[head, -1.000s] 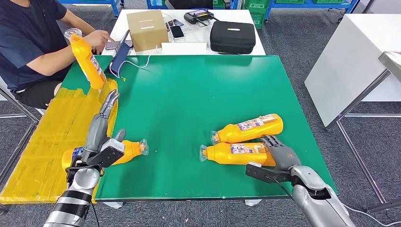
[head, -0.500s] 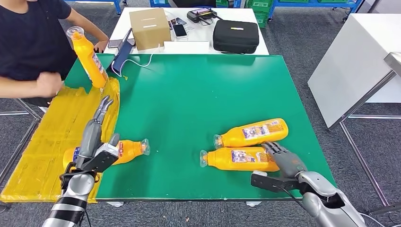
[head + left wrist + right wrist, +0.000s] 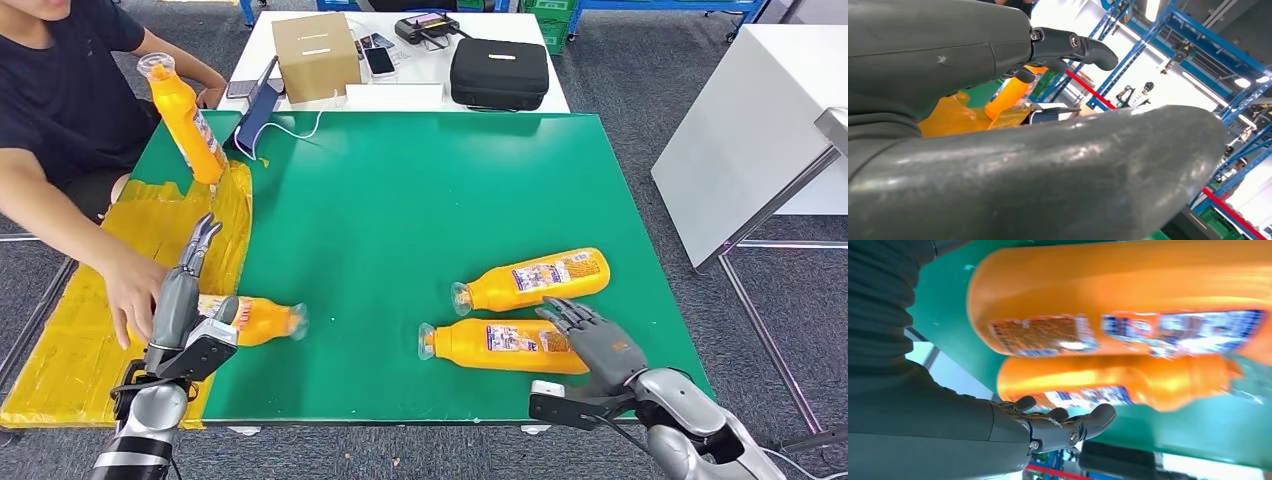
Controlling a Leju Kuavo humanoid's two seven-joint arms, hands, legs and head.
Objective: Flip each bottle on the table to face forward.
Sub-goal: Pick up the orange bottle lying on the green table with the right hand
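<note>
Head view: right hand (image 3: pixel 598 345) moves with spread fingers above the nearer bottle (image 3: pixel 500 346); left hand (image 3: pixel 186 300), fingers straight, hovers over another bottle (image 3: pixel 262 319).

Bright, even overhead light across the head view, and the green table (image 3: pixel 420 220) reads flat and clean with only soft, short shadows under the bottles. The bottle at the near left corner (image 3: pixel 262 319) is smeared with motion blur; the rest is sharp. Lines bow slightly toward the picture's edges. At the left wrist, the left hand (image 3: pixel 998 150) looms soft and close, glare streaking its cover, windows behind blown white. At the right wrist, the near bottle (image 3: pixel 1128 300) is blurred, its label unreadable.
</note>
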